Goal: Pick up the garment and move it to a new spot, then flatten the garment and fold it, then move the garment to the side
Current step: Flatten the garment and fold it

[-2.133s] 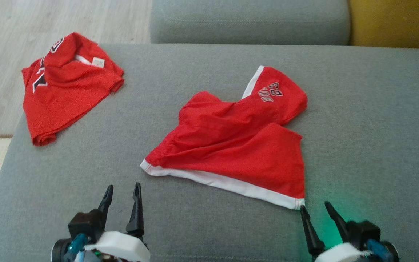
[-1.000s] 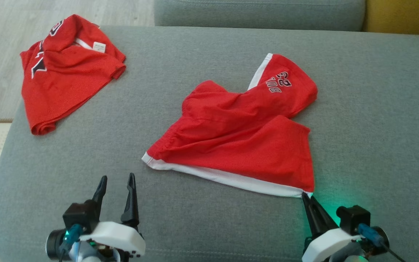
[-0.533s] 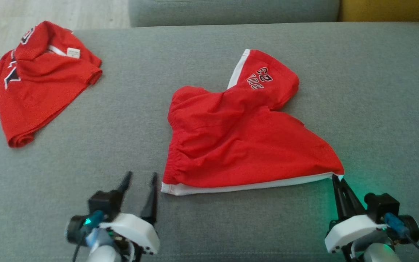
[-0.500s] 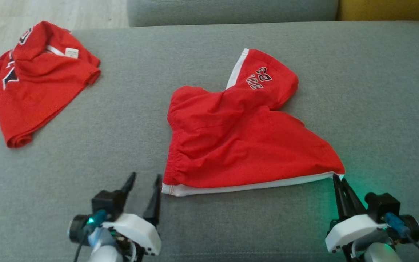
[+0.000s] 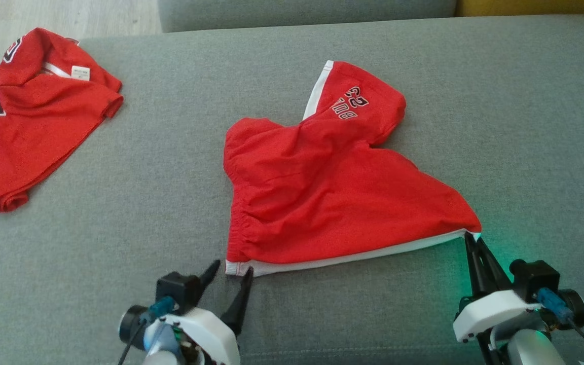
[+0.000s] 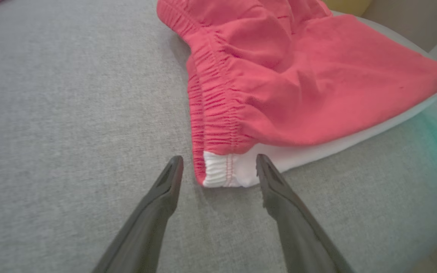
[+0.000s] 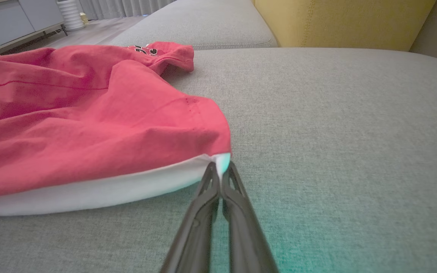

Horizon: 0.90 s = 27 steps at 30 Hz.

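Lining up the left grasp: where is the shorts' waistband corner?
Left wrist view, centre: the corner lies on the sofa between the fingers of the open left tool.

Bare cushion [image 5: 170,177] between shorts [image 5: 322,197] and other garment [image 5: 33,137]

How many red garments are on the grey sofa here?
2. The red shorts lie midway across the sofa cushion, before the robot; the other red garment lies bunched at its far left corner. No sign of a hidden third.

My left tool [image 5: 232,267]: two long dark tapered fingers [image 5: 240,299], white wrist shell [image 5: 206,329], black camera block [image 5: 175,289], teal plug [image 5: 160,306], thin black cable [image 5: 129,345]. My right tool [image 5: 470,238]: same build, green light glowing beside it.
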Available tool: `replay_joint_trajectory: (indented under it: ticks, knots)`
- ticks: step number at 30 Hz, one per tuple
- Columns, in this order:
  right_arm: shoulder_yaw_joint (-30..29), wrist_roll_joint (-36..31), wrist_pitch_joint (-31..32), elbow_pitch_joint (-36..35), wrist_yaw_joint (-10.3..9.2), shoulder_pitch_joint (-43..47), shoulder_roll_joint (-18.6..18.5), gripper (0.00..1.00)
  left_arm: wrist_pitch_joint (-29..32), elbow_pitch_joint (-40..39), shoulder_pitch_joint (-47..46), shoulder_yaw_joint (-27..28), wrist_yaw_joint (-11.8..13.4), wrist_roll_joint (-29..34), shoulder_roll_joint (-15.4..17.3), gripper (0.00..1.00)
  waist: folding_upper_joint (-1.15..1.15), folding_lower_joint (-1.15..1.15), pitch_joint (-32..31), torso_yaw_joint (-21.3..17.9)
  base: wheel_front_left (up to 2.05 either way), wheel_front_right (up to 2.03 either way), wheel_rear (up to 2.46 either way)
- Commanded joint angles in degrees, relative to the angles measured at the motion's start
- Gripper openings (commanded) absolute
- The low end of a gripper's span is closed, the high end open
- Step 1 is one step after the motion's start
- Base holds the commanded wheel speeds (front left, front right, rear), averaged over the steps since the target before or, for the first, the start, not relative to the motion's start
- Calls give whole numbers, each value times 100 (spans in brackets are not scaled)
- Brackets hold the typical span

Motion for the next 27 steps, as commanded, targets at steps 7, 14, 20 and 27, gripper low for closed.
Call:
replay_joint_trajectory:
  ticks: [7, 14, 20, 27]
  knots:
    - [189, 30, -37, -181, -4, -222, -32, 0, 117, 30, -228, -111, -82, -158, 101, 29, 0, 0, -19, -47, 0, 0, 0]
    - [204, 36, -37, -183, -4, -176, -32, 0, -54, 147, -252, -199, -94, -224, 110, 0, 0, 0, -145, -79, 0, 0, 0]
    - [206, 98, -37, -482, -4, -118, -32, 0, -473, -15, -262, -129, -102, -381, 84, 0, 0, 0, -389, -99, 0, 0, 0]
    - [98, 201, -37, -1502, -4, -63, -32, 0, -669, -961, -247, 123, -115, -744, 106, 0, 0, 0, -844, -96, 0, 0, 0]
